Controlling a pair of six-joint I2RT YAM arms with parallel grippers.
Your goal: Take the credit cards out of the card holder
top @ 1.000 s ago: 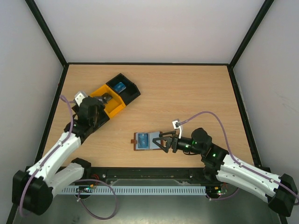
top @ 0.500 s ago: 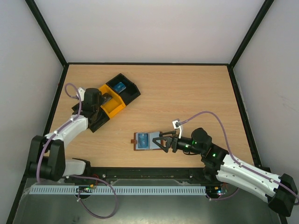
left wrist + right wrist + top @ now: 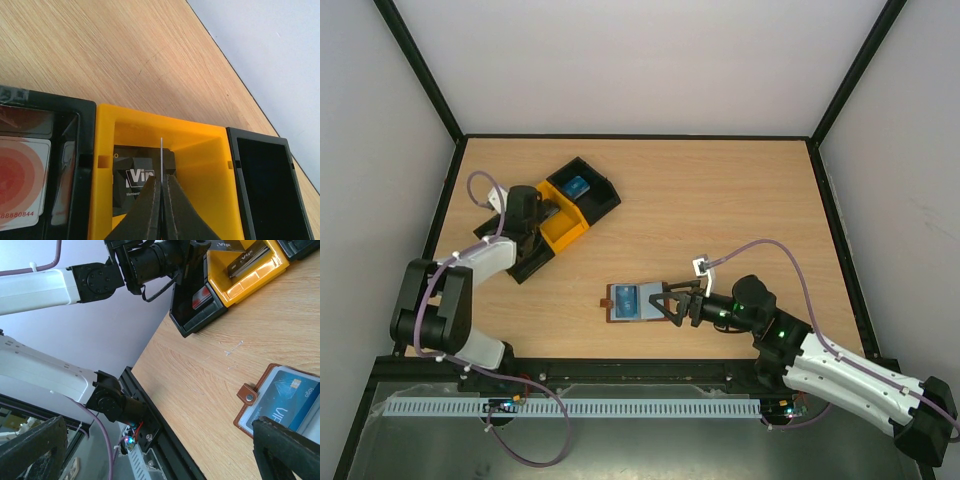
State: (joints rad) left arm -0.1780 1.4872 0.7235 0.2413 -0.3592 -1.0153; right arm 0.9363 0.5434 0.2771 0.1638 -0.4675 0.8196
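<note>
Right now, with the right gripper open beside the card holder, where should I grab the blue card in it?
Probably the edge facing the right gripper, coming in low from that side. The blue card lies flat in the opened card holder, so only a thin edge offers a pinch. Which edge is free I cannot tell.

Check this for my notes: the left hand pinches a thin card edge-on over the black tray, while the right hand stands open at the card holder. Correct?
Only the tray is wrong. The left wrist view shows the left hand pinching the thin card edge-on over the yellow tray, not a black one. The right hand does stand open at the card holder.
</note>
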